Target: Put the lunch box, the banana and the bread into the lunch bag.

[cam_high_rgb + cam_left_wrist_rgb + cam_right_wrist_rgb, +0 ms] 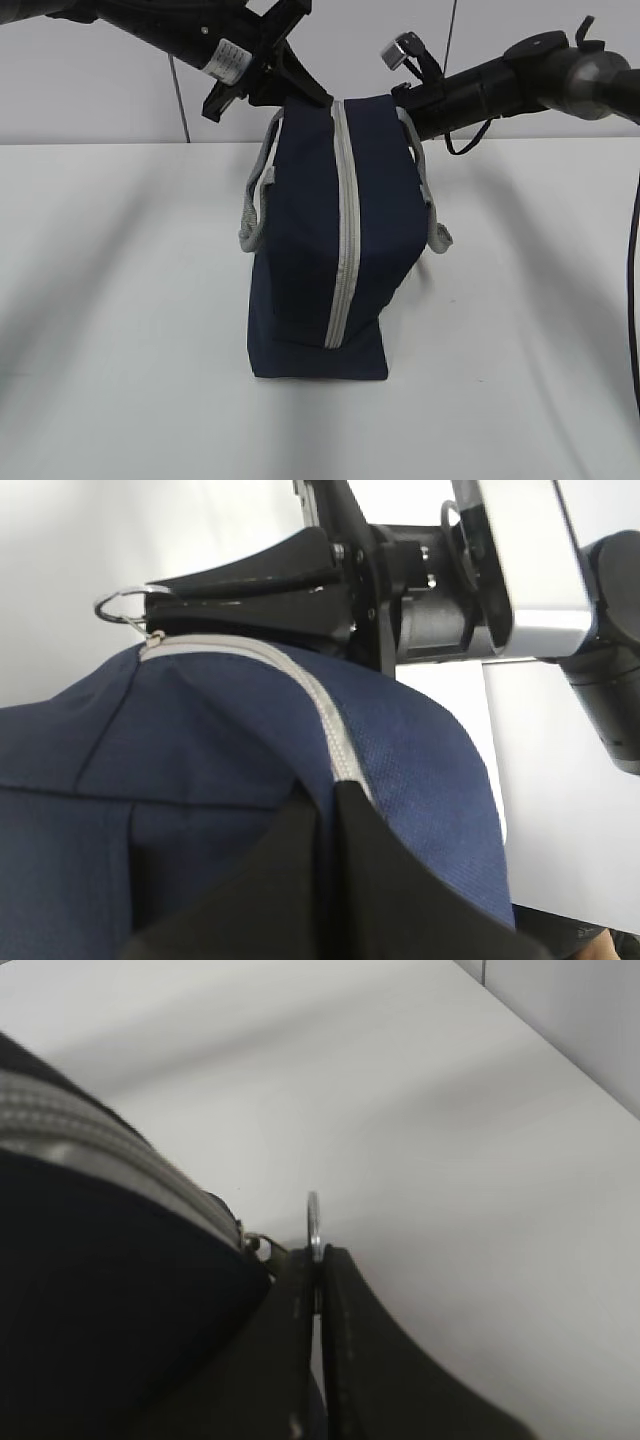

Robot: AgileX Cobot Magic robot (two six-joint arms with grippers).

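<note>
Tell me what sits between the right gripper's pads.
The zipper's metal ring pull of the dark navy fabric lunch bag, pinched by the right gripper; the right wrist view shows it.

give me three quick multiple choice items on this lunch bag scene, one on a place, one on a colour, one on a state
1. Where is the metal ring pull?
A. Lying on the table
B. At the zipper's end behind the lunch bag, pinched in the right claw
C. Hanging beside a handle

2. What colour is the zipper?
A. Grey
B. Red
C. Yellow

3. What state is the zipper in?
A. Wide open
B. Closed along its visible run
C. Torn off the bag

Answers:
1 B: the right wrist view shows the ring clamped between the shut fingers at the zipper's end.
2 A: the exterior view shows a pale grey strip down the navy fabric.
3 B: the exterior and left wrist views show no gap, while the left claw pinches the bag's top.
</note>
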